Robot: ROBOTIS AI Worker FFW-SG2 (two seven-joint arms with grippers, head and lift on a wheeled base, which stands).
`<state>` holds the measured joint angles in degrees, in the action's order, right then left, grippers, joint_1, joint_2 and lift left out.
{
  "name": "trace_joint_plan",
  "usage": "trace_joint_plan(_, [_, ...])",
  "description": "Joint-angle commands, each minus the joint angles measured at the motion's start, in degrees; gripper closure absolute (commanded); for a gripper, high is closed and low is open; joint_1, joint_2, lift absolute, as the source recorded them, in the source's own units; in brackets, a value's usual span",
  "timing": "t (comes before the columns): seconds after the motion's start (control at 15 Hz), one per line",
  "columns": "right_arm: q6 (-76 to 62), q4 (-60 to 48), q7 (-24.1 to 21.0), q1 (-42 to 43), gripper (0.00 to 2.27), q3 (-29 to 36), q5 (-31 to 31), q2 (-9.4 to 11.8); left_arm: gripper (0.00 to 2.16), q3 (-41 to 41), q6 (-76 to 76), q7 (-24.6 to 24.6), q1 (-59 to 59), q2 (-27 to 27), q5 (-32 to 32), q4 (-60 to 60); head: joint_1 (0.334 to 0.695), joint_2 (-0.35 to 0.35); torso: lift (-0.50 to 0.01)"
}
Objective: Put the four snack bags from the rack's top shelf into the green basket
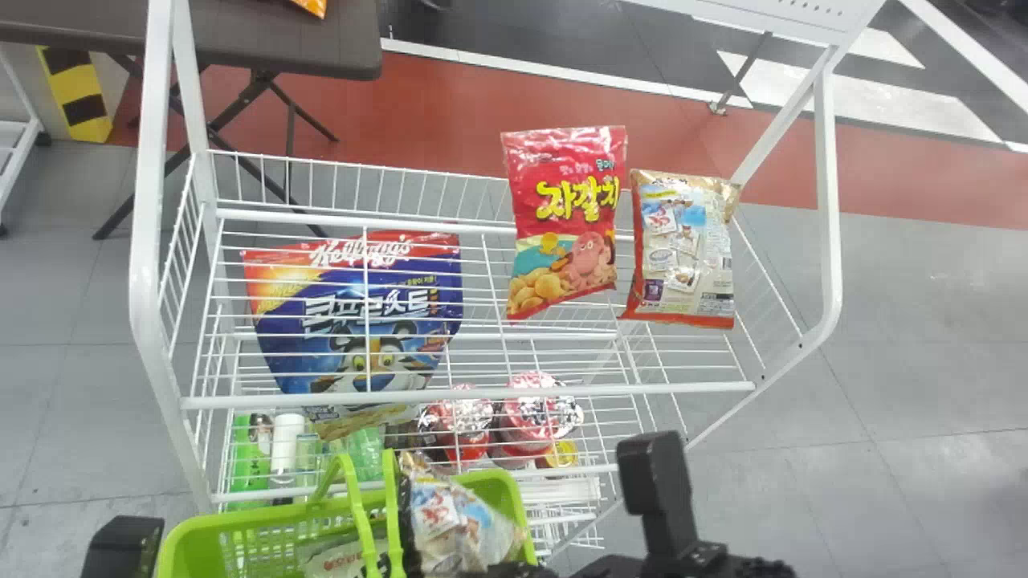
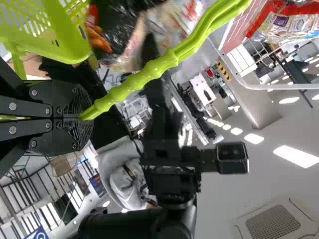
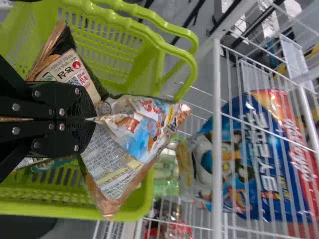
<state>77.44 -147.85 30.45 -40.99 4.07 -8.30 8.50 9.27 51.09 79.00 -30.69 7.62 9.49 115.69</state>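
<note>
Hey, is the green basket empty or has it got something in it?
Not empty: a snack bag lies inside the green basket, beneath the held bag.

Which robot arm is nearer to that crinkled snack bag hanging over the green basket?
The right arm. Its right pincer is clamped on the snack bag, while the left pincer is off the bag, gripping the basket's handle.

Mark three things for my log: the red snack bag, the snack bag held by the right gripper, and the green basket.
Red snack bag (image 1: pixel 566 221): head view, middle of its front.
Held snack bag (image 3: pixel 142 132): right wrist view, blue printed area.
Green basket (image 3: pixel 50 209): right wrist view, rim.
</note>
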Motion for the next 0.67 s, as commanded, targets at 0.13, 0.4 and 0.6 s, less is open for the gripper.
trace_joint_plan(0.13, [-1.5, 3.0, -0.6, -0.9, 1.70, -4.9, 2.5, 1.3, 1.58, 0.0, -0.2, 0.1, -0.8, -0.1, 0.0, 0.5, 0.695, -0.350, 0.000])
trace_joint_plan(0.4, [0.0, 2.6, 0.8, -1.3, 0.00, -3.6, 1.8, 2.0, 1.58, 0.0, -0.3, 0.2, -1.0, -0.1, 0.0, 0.7, 0.695, -0.350, 0.000])
trace_joint_plan(0.6, [-4.9, 2.3, 5.2, -1.3, 0.05, -0.7, -3.2, 2.0, 1.58, 0.0, -0.3, 0.1, -1.1, -0.1, 0.0, 1.0, 0.695, -0.350, 0.000])
